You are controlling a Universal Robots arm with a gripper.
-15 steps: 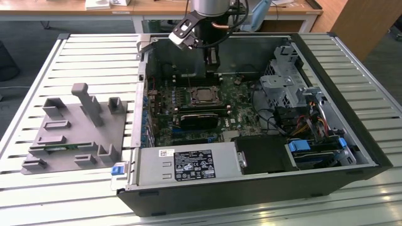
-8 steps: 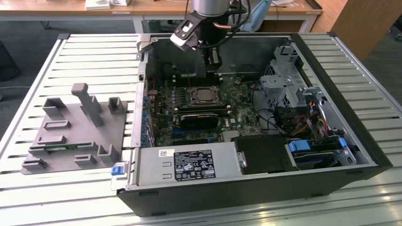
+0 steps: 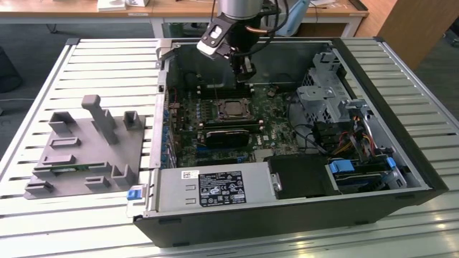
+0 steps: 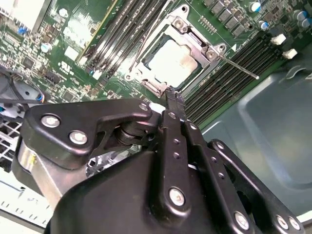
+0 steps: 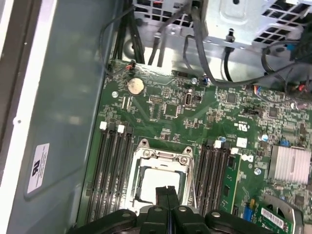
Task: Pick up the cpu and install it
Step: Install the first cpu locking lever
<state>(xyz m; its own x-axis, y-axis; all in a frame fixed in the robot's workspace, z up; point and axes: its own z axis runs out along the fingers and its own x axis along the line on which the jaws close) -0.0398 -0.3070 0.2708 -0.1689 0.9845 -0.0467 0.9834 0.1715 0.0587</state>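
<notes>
Black gripper [image 5: 166,195] right up close in both wrist views, fingers pressed together with nothing between them, tips hanging just above the socket frame [image 4: 204,48]. Past the tips, cpu [image 5: 158,181] sitting flat in the motherboard [image 5: 204,117] socket, silvery top showing, memory slots [image 5: 111,165] on either side. Further out, in the exterior view, open computer case [image 3: 401,177] lying on a slatted table [image 3: 86,64], grey fixture [image 3: 79,150] near its edge at the exterior view's left.

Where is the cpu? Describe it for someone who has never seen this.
Look inside the open computer case at the green motherboard. The cpu lies in the metal-framed socket between two banks of black memory slots: a flat, pale silvery square among dark parts.
</notes>
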